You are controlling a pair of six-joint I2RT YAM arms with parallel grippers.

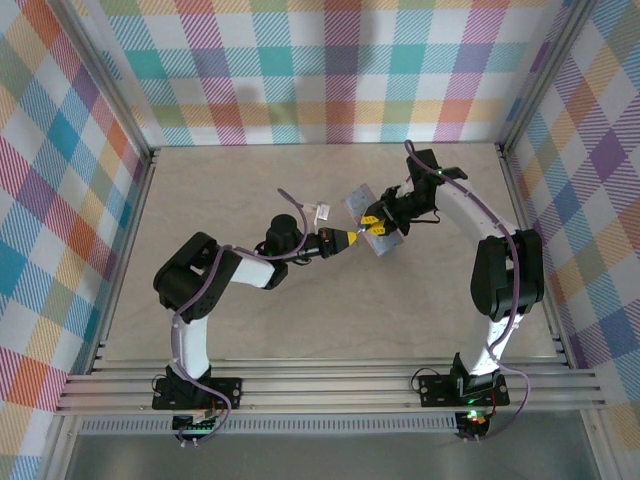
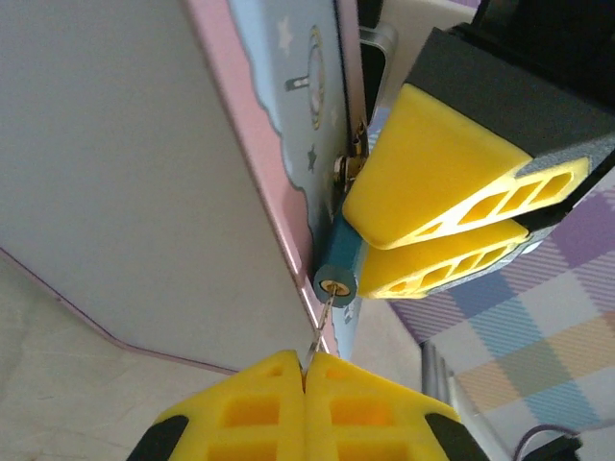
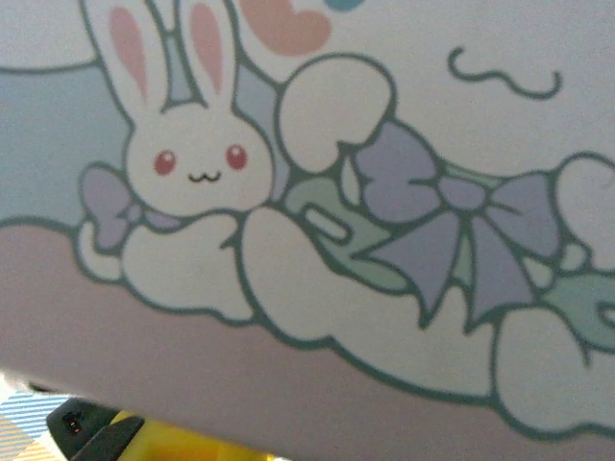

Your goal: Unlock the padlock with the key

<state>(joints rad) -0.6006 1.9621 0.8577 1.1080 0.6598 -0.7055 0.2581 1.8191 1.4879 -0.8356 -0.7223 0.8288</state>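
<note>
Left wrist view: the padlock (image 2: 338, 261) is seen hanging at the edge of the tin (image 2: 283, 106), touching it, with its round keyhole face turned down toward the camera. The key (image 2: 322, 322) is met just below that face. Its tip is at the brass keyhole; how far in it sits cannot be told. The key's long axis runs from the left fingers (image 2: 255, 408) up to the keyhole, nearly in line with the padlock's own long axis, though a slight lean is judged to remain. The left fingers are pressed together on the key's lower end.

The padlock thus lies straight ahead of the left fingers, and the left arm is taken as the one to push and turn. A twist about the key's axis is called for, with the line kept true so the thin sliver is not bent.

The right fingers (image 2: 432, 182) are drawn nearly together over the padlock's upper end and seem to clamp it there.

In the top external view the tin (image 1: 360, 200) is held tilted above the counter (image 1: 300, 330), between both arms.

Counted: one padlock, one key, one tin, two arms.
</note>
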